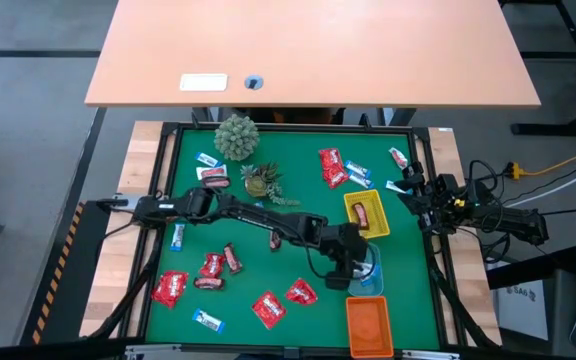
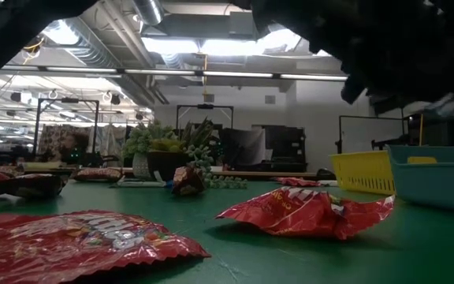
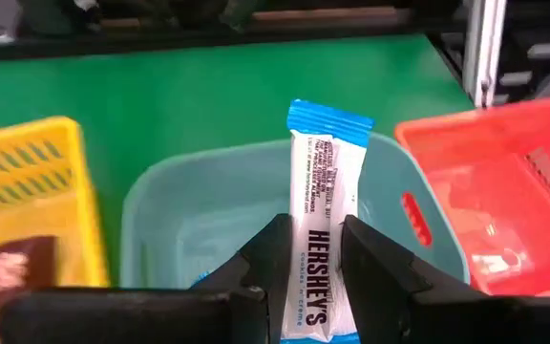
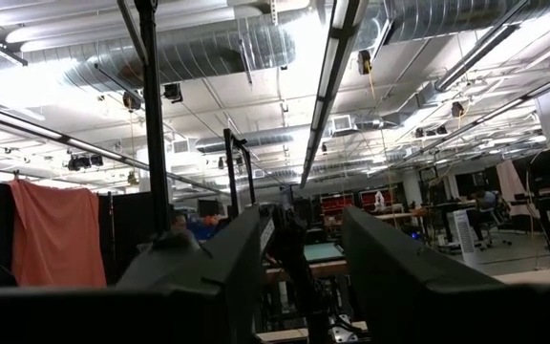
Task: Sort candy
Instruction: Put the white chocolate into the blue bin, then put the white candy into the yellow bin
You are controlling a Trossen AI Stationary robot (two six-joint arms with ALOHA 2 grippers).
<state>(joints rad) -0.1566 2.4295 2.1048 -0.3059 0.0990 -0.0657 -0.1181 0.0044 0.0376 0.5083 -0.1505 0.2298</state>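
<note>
Overhead, the left hand point(image 1: 353, 268) partly hides the blue-and-white candy point(image 3: 321, 239) it pinches.

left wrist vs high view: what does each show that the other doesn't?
Left wrist only: the lettering on the blue-and-white Hershey's bar wrapper clamped between the left hand's fingers.

High view only: the right hand parked at the mat's right edge, scattered shiny red candy packets, two small green plants.

Both: the pale blue plastic tray under the left hand, flanked by the yellow slotted tray and the orange tray.
</note>
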